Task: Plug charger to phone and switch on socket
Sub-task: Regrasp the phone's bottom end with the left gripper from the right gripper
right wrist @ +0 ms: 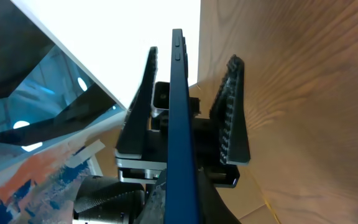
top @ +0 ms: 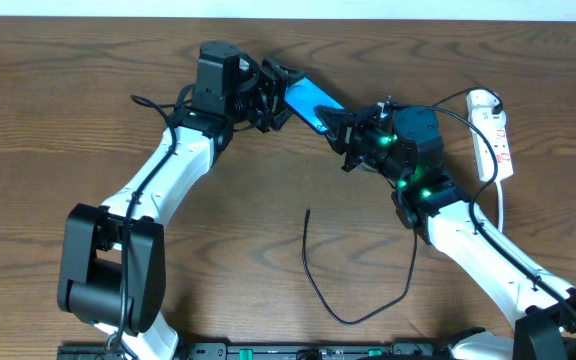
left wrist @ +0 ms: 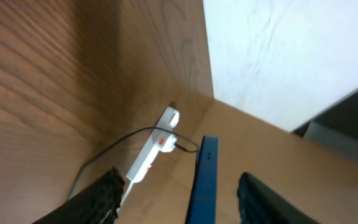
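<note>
1. Fingers of the left end effector stand released, one on each side of the phone. In both wrist views we see a gap between each finger and the phone's faces.
2. At the phone's other end, the right end effector is clenched on it. Seen from overhead, it comes in from 4 o'clock and the left one from 9 o'clock.
3. We see the phone tilted on edge between the two, running from 10 to 4 o'clock, near 12 o'clock over the counter. It does not touch the counter.
4. The charger lies loose at 6 o'clock from the phone, well apart. Its free tip points to 12 o'clock, and the cable curls round toward 5 o'clock.
5. The socket lies at 3 o'clock from the right end effector. A black cable runs into it, and its white cord trails toward 6 o'clock.
</note>
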Controlling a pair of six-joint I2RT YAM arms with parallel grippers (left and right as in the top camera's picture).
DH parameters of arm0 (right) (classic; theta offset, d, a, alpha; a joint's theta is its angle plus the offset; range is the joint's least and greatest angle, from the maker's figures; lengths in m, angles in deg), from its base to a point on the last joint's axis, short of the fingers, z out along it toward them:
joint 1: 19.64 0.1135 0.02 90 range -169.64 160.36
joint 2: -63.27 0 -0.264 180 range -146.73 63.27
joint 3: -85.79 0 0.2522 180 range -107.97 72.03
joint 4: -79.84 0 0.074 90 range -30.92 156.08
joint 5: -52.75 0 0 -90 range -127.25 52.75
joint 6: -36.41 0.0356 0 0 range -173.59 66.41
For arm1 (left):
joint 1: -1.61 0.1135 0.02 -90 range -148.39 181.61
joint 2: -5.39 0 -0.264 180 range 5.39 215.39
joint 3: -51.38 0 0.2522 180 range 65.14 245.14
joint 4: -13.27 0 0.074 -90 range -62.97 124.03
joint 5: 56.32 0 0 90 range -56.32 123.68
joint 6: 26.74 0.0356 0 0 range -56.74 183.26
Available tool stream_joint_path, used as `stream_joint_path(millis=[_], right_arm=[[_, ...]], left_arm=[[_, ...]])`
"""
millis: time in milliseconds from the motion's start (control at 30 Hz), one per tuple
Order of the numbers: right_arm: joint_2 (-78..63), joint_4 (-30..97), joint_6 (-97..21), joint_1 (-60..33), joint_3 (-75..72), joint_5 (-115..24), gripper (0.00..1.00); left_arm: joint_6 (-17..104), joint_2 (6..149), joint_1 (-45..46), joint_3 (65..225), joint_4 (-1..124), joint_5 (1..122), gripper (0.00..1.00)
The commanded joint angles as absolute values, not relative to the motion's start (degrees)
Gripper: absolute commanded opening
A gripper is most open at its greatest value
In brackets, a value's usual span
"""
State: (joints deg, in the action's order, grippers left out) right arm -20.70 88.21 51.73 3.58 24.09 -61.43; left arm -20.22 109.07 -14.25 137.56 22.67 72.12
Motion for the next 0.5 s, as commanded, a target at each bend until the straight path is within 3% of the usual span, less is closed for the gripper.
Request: stream_joint_path(millis=[0, 267, 467], right_arm=[[-20.3, 89.1, 52.2, 4.1, 23.0, -61.2, 0.01], [-20.3, 89.1, 52.2, 5.3, 23.0, -61.2, 0.01], [-20.3, 89.0, 55.3, 6.3, 23.0, -61.1, 0.01]], left_arm=[[-20.0, 107.6, -14.2, 137.8, 22.6, 71.5, 0.56], [-20.0, 107.6, -14.2, 137.8, 22.1, 71.6, 0.45], [-20.0, 107.6, -14.2, 137.8, 21.8, 71.6, 0.43]])
